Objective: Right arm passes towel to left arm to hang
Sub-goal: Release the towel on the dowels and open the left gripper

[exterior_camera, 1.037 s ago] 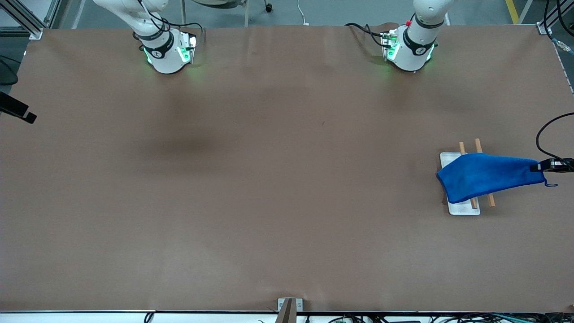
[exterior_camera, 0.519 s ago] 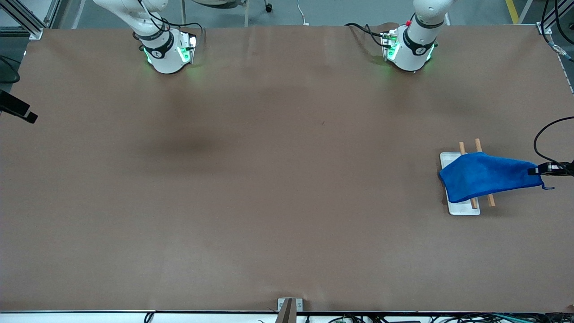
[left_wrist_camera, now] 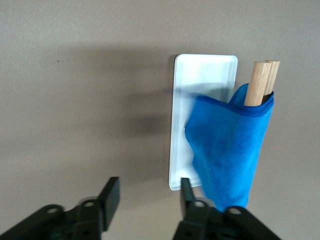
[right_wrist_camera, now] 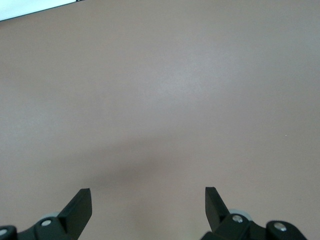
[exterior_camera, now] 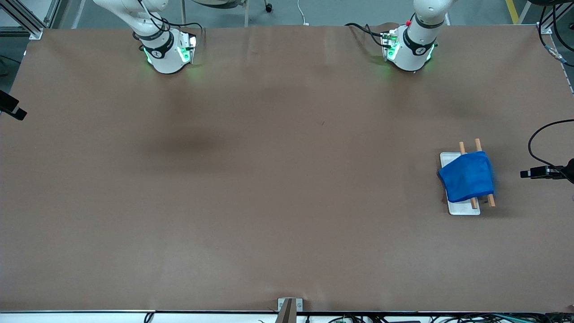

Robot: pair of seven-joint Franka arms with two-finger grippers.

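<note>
The blue towel (exterior_camera: 467,176) hangs folded over two wooden rods (exterior_camera: 478,145) of a small rack with a white base (exterior_camera: 464,208), at the left arm's end of the table. My left gripper (exterior_camera: 530,172) is open and empty, beside the rack toward the table's end, apart from the towel. In the left wrist view the gripper (left_wrist_camera: 148,195) is open, with the towel (left_wrist_camera: 230,150) draped on the rods (left_wrist_camera: 260,80) over the white base (left_wrist_camera: 200,70). My right gripper (exterior_camera: 13,110) waits at the right arm's end of the table; in its wrist view it (right_wrist_camera: 146,202) is open and empty over bare table.
A brown cover (exterior_camera: 269,179) spreads over the whole table. A black cable (exterior_camera: 536,134) loops above the left gripper. A small metal bracket (exterior_camera: 289,305) sits at the table edge nearest the front camera.
My left gripper opened and let go of the towel's corner. The stretched-out part of the towel dropped back onto the rack. The right gripper drew slightly toward its table end.
</note>
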